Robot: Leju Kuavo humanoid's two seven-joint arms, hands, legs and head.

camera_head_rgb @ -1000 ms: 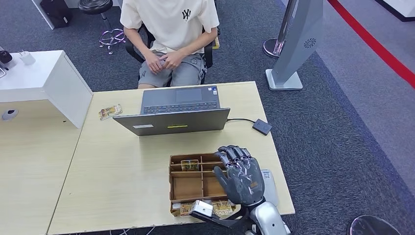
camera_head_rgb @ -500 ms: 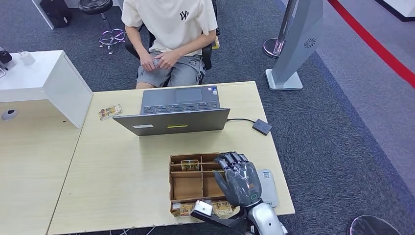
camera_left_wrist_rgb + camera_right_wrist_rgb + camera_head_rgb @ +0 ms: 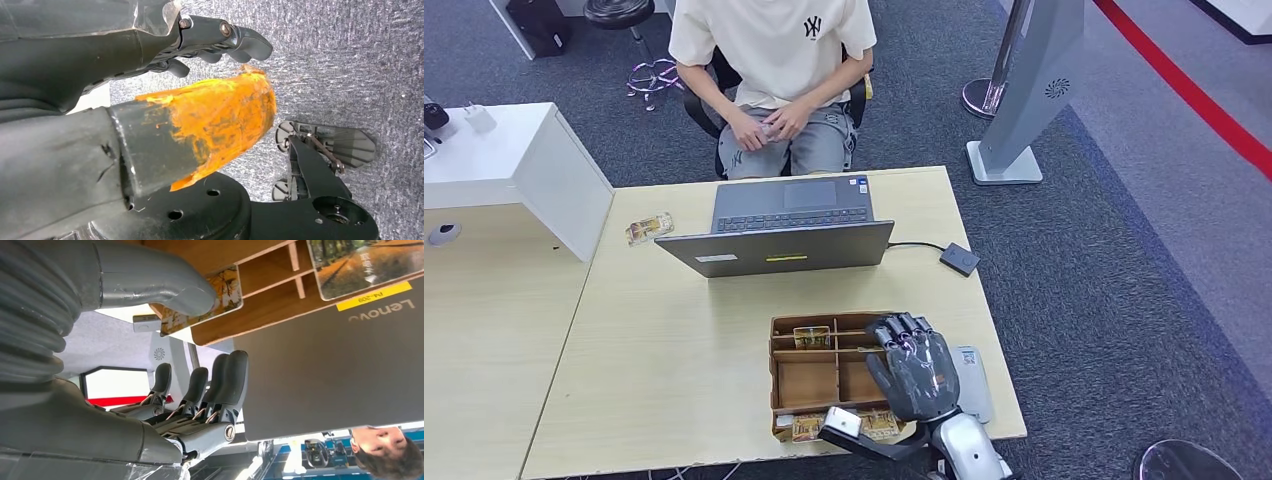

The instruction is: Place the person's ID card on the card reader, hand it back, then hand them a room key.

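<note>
On the wooden counter (image 3: 674,350), lower centre, the right hand (image 3: 916,372) hovered with fingers apart over the card tray (image 3: 804,383) (holding nothing); it should lower slowly and pinch one room key (image 3: 812,338).

I am looking down at a light wooden table (image 3: 674,350). An open laptop (image 3: 784,232) is sitting toward its far edge, the back of its screen toward me. A card (image 3: 648,228) is lying off to the laptop's left. A small dark box (image 3: 959,259) on a cable is resting near the right edge. A wooden tray with compartments (image 3: 809,380) is sitting at the near edge, with a flat grey device (image 3: 974,382) just beside it on the right.
</note>
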